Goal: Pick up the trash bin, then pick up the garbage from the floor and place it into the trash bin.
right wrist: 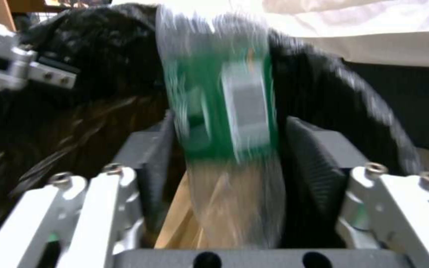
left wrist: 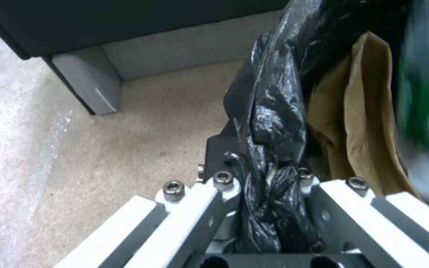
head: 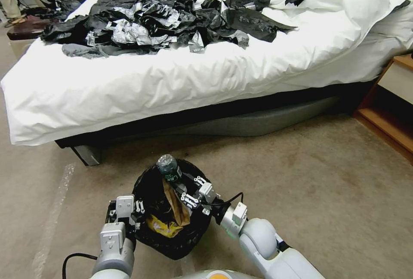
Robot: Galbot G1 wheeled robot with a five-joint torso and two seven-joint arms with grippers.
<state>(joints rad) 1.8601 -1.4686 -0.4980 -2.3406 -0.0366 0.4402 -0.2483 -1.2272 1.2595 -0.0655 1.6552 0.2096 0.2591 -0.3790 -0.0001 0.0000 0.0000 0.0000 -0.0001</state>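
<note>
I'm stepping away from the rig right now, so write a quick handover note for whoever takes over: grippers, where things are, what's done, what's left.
Left gripper: shut on the bag-lined rim of the trash bin, holding it just in front of the robot, on the carpet by the bed.
Right gripper: over the bin's mouth with a green-labelled plastic bottle between its fingers; the gripper is opening to release it.
Done: bin gripped by the rim; brown cardboard scrap and yellow wrapper already inside.
Left: confirm the bottle lands in the bin. The carpet in the head view shows no other litter.
</note>
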